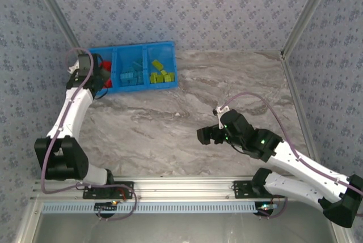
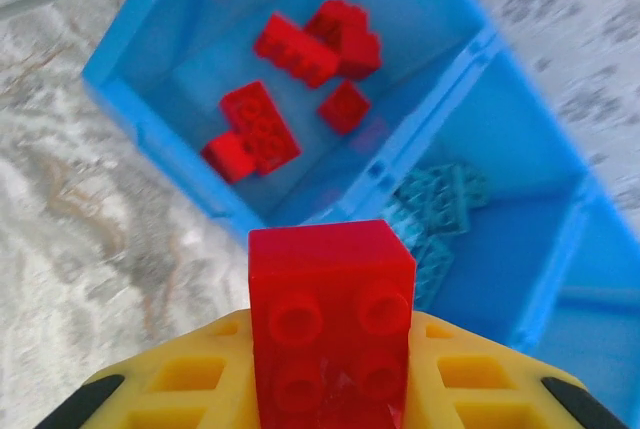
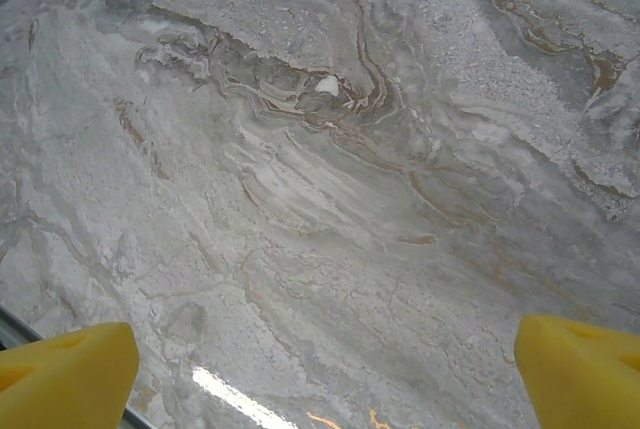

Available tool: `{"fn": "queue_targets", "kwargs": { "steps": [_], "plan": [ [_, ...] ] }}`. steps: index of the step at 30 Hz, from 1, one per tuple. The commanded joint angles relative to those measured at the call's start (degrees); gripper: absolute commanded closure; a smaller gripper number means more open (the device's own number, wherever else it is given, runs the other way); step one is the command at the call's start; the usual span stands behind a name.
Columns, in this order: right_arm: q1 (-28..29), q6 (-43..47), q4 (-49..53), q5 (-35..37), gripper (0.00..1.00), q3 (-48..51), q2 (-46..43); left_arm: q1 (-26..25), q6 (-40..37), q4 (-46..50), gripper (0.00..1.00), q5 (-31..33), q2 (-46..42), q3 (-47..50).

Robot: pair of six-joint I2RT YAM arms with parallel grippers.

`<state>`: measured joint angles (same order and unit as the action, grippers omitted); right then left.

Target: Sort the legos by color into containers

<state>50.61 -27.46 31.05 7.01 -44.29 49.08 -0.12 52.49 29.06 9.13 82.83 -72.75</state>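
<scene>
Nearly done, seemingly: bright blue plastic three-compartment bin tray [image 1: 144, 44] holds red bricks [image 2: 300, 49], light blue bricks [image 1: 130, 74] and lime green bricks [image 1: 157, 72] separately, left gripper [image 2: 330, 389] clamps one red studded plastic brick [image 2: 332, 289] above tray's red compartment [image 2: 150, 59], right gripper [image 3: 320, 369] wide open, empty, far from tray.

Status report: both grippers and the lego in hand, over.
Left gripper shut on a red lego, poised at the red compartment. Right gripper open, above the table. Nothing between lego and compartment.
</scene>
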Motion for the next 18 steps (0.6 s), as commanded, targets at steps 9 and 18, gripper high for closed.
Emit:
{"fn": "queue_targets", "kwargs": {
  "steps": [9,18],
  "plan": [
    [0.0,-2.0,5.6,3.1,0.01,0.4,-7.5,11.0,-4.6,11.3,0.72,-9.0,35.3,-36.8],
    [0.0,-3.8,5.6,4.9,0.01,1.7,-10.0,12.5,-5.2,13.7,0.66,-10.7,39.9,-41.8]
  ]
}}
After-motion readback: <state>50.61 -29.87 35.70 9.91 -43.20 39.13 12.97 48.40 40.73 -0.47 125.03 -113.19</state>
